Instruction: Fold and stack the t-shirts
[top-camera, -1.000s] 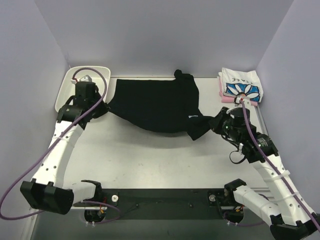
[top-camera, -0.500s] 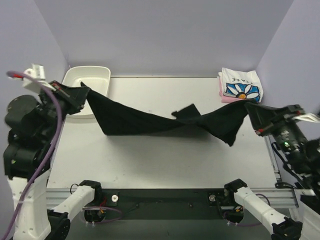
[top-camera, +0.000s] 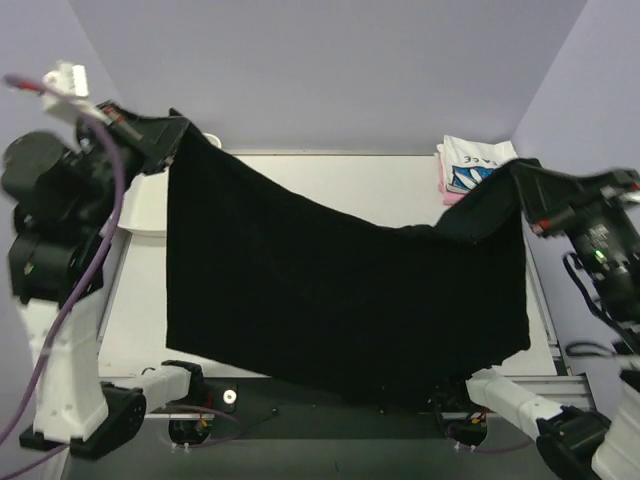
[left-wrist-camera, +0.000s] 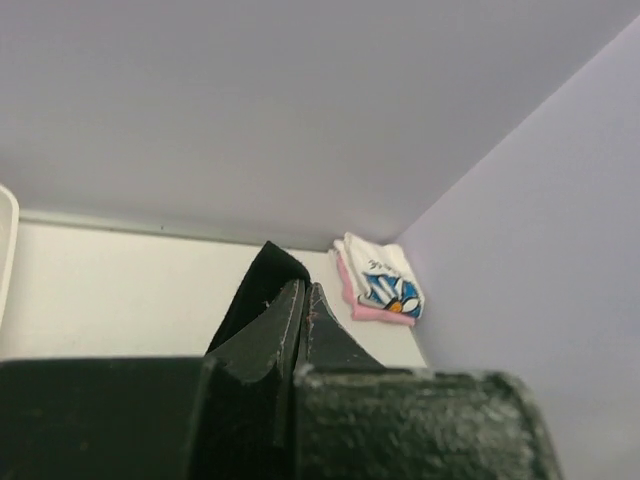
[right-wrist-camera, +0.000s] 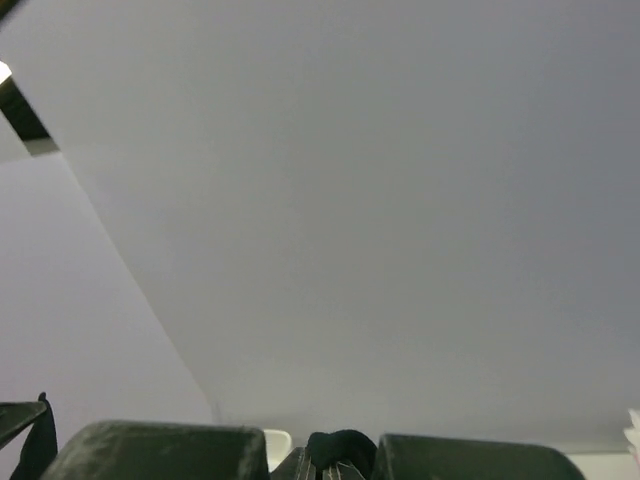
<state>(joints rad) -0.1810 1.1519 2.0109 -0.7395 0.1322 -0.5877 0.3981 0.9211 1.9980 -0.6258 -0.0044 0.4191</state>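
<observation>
- Left gripper (top-camera: 168, 135) is pinched fully closed on one top corner of the black t-shirt (top-camera: 340, 300). The right gripper (top-camera: 527, 185) is clamped on the opposite corner.
- The shirt hangs between them above the table (top-camera: 400, 185) as a broad matte sheet, its top edge sagging in a curve.
- The left wrist view shows the fingers (left-wrist-camera: 282, 328) pressed together with a cloth tip poking past them.
- The folded daisy-print shirt (top-camera: 478, 165) lies on the pink shirt (top-camera: 443, 187) at the far right corner. The overhead view half hides them, but the left wrist view shows the whole stack.
</observation>
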